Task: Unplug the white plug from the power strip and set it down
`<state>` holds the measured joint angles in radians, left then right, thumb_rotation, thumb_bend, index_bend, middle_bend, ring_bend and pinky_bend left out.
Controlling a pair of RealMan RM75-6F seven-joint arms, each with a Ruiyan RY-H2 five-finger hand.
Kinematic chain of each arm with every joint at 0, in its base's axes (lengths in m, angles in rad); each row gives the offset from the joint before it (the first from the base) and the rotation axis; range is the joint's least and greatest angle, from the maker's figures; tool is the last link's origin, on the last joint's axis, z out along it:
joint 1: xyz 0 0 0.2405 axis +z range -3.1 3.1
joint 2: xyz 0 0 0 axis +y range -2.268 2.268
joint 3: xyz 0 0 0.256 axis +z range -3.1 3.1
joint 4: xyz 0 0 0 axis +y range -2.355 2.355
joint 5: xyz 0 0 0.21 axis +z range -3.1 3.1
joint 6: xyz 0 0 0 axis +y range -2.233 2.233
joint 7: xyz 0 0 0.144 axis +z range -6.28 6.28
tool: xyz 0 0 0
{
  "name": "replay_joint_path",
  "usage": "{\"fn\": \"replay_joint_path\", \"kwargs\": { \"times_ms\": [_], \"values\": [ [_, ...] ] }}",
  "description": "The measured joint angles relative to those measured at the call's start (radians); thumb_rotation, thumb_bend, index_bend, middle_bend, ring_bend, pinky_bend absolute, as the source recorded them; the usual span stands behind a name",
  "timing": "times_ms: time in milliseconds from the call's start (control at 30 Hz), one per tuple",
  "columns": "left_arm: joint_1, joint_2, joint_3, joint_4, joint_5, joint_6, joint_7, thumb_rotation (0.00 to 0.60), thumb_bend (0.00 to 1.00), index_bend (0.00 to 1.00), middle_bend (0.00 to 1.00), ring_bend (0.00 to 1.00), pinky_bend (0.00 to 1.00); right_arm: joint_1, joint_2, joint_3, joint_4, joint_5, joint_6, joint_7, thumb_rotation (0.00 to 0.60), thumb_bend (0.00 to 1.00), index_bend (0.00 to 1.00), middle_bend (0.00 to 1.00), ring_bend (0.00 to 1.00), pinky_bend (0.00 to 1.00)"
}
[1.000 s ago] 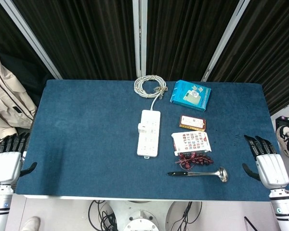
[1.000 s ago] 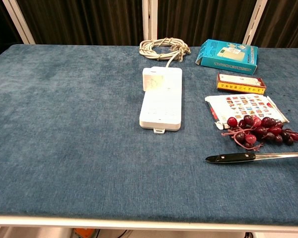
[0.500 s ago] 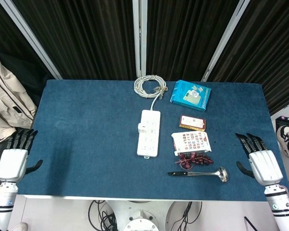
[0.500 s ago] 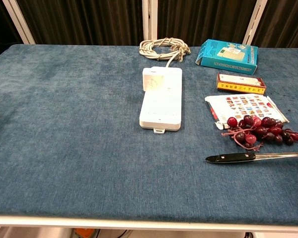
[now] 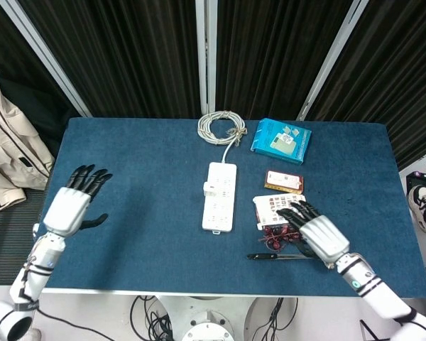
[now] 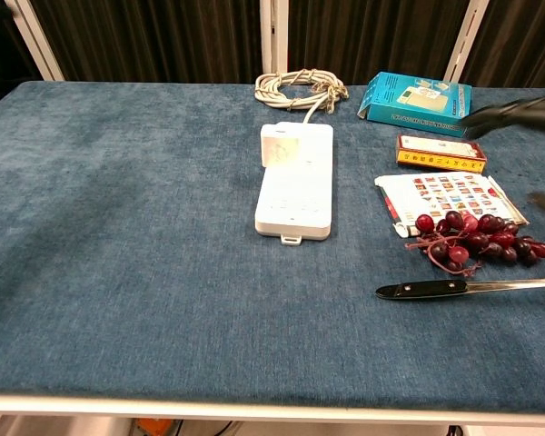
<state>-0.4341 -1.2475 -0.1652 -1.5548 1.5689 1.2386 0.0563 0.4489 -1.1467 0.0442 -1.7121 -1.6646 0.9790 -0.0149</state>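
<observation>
**A:** Where is the white plug [image 5: 209, 187]?

**B:** It is stuck in the left edge of the power strip [image 5: 219, 196], in the middle of the desk [image 5: 142, 163]. The strip's long side runs away from the robot.

**A:** Which hand is closer?

**B:** The right hand [image 5: 319, 234], I think. The plug lies to its left and a bit further back. The left hand [image 5: 69, 206] is well apart. Both are spread wide and hold nothing.

**A:** How many things?

**B:** One plug, one strip, two hands.
</observation>
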Motion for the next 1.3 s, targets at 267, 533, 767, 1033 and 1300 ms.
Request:
{"fn": "replay_joint_path", "kwargs": {
  "times_ms": [267,533,767,1033,1300],
  "values": [
    [-0.282,-0.109,-0.054,0.106,0.023,-0.273,-0.14,0.6,0.21,0.23,0.17,0.05,0.18,0.169,-0.201,0.026,0.057,0.059,-0.187,0.033,0.6,0.53,0.05,0.12,0.0,0.01],
    [-0.504,-0.249,-0.082,0.276,0.01,-0.465,-0.189,0.6,0.21,0.25,0.2,0.1,0.23,0.217,-0.323,0.038,0.158,0.115,-0.209,0.085,0.6,0.54,0.1,0.12,0.0,0.01],
    [-0.595,-0.306,-0.068,0.365,-0.006,-0.534,-0.207,0.6,0.22,0.26,0.22,0.13,0.26,0.243,-0.391,0.033,0.234,0.108,-0.184,0.151,0.6,0.54,0.1,0.12,0.0,0.01],
    [-0.639,-0.364,-0.033,0.461,0.007,-0.526,-0.222,0.6,0.24,0.31,0.25,0.17,0.3,0.264,-0.445,0.02,0.298,0.107,-0.167,0.199,0.6,0.54,0.1,0.13,0.0,0.01],
    [-0.691,-0.437,0.009,0.596,0.054,-0.483,-0.297,0.6,0.25,0.3,0.25,0.17,0.32,0.274,-0.469,0.004,0.332,0.122,-0.162,0.22,0.6,0.55,0.1,0.13,0.0,0.01]
  ]
}}
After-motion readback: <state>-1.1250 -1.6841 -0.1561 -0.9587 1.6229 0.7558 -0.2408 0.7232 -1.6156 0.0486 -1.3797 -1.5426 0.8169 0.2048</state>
